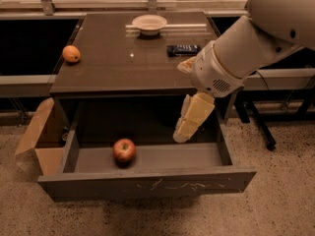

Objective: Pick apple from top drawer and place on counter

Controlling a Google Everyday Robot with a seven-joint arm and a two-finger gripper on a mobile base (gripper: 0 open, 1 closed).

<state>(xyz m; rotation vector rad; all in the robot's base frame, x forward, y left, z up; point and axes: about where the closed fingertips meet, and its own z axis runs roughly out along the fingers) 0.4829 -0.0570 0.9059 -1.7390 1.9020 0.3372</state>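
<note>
While the small round red-and-yellow apple (124,150) is seen sitting left of centre on the floor of the pulled-out grey-brown top drawer (147,183) under the dark glossy brown desk (113,68), the pale cream claw (181,133) is held over the drawer's right side, well apart, and it's set wide open tbh.

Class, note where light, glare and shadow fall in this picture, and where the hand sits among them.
Camera view: the glossy counter shows a small bright glint and a faint reflection near the bowl; the top drawer is dark at its back, under the counter; the apple casts a soft shadow on the drawer floor; the pale hand hangs over the drawer's right part.
</note>
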